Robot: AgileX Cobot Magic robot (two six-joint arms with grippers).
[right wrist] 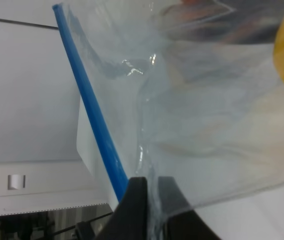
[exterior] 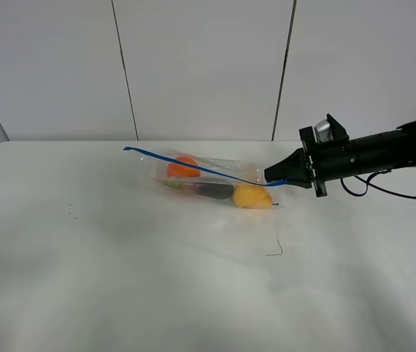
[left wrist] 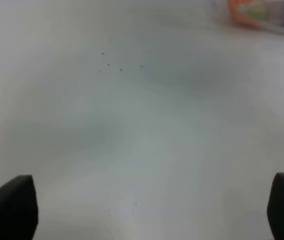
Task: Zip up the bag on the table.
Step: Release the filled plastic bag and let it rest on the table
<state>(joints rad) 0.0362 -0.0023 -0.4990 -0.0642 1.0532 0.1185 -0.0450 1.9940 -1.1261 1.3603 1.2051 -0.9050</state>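
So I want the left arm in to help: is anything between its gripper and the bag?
Nothing visible. Only bare table lies between the left gripper and the bag, whose strip end is pinched by the right gripper.

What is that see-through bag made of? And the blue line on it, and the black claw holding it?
The bag looks like thin clear plastic: it crinkles, shines, and shows the orange and yellow produce inside. The blue zipper strip seems a thicker, smooth plastic, solid in colour and straight. The right claw pinching the bag's edge looks like matte black hard plastic or rubber; which one, the pictures cannot settle.
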